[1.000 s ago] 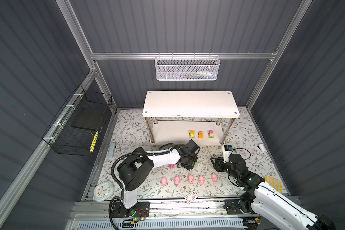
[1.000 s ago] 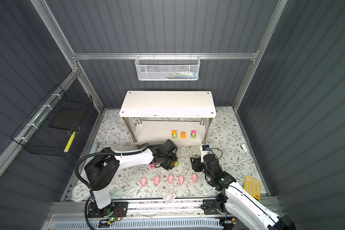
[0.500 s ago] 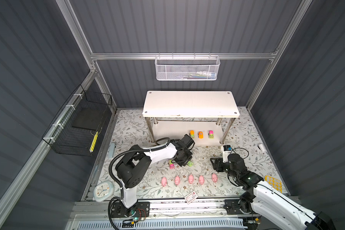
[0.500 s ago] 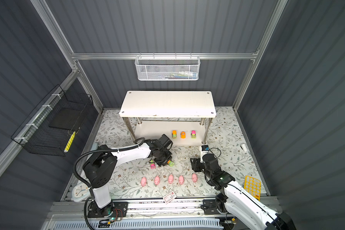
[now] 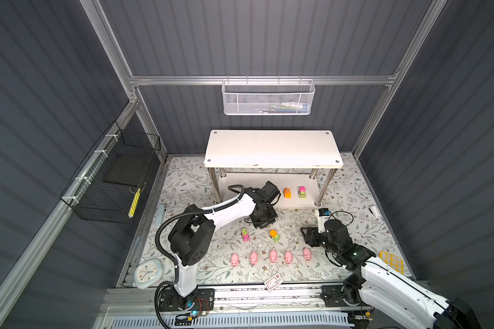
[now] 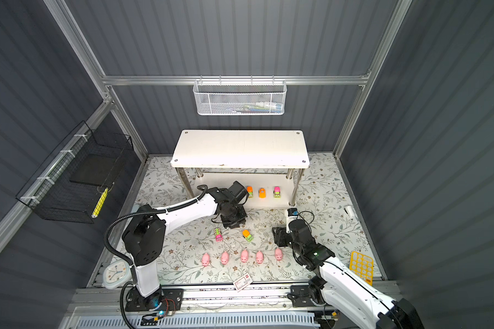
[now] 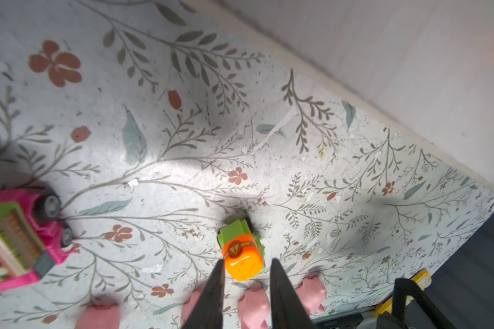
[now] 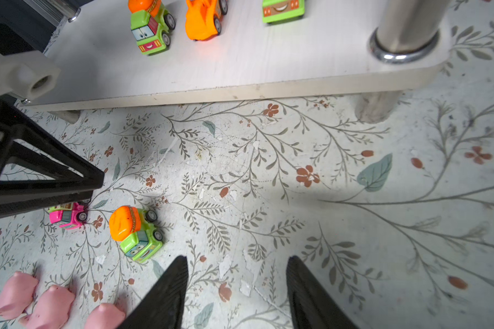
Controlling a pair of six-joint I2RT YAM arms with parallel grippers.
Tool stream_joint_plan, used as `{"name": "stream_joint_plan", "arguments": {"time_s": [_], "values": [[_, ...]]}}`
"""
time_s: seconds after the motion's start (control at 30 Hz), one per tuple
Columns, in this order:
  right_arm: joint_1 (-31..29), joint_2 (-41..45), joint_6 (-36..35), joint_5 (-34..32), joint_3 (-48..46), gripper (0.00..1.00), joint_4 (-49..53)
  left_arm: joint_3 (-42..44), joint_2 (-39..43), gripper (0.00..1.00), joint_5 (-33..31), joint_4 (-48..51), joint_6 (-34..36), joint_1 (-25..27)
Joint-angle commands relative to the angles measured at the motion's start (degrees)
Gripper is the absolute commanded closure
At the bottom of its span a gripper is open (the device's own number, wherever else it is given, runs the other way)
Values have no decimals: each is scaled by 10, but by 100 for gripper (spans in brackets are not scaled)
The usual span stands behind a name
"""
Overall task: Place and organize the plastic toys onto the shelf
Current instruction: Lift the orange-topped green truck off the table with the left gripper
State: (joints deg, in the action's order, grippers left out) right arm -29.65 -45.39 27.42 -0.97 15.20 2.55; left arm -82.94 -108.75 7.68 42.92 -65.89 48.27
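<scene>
Three cars (image 6: pixel 262 192) on the shelf's (image 6: pixel 240 148) lower board
Both empty: left pincer (image 7: pixel 246 260) closed above the desk (image 5: pixel 354 228), right pincer (image 8: pixel 237 259) half open.

Floral mat (image 6: pixel 166 182): five pigs (image 6: pixel 244 255), two trucks (image 6: pixel 247 235). Lower shelf board (image 6: pixel 268 201): three cars (image 6: pixel 262 192).

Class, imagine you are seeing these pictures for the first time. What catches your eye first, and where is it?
A neat row of five pink pigs stands out on the floral mat near the front. Behind them a pink car and an orange-and-green car sit loose on the mat, while three small cars are lined up on the lower board of the white shelf at the back.
</scene>
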Motion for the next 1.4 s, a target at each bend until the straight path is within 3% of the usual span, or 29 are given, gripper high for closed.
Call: {"name": "stream_joint_plan", "arguments": {"time_s": [0.0,0.13,0.3,0.43,1.0,1.37], "values": [[2,-6,-1,9,14,42,-10,-6,14,68,-18,57,35,1],[3,-20,-2,13,19,42,-15,45,49,54,-2,15,-7,11],[3,-39,-7,14,28,42,-20,-21,16,41,-34,58,20,40],[3,-43,-11,13,34,41,-17,-35,-7,38,-34,50,22,56],[3,-53,-16,7,36,41,-18,-29,-54,36,-20,53,33,67],[4,-55,-18,3,33,41,-20,-67,-95,51,-36,83,57,67]]}}
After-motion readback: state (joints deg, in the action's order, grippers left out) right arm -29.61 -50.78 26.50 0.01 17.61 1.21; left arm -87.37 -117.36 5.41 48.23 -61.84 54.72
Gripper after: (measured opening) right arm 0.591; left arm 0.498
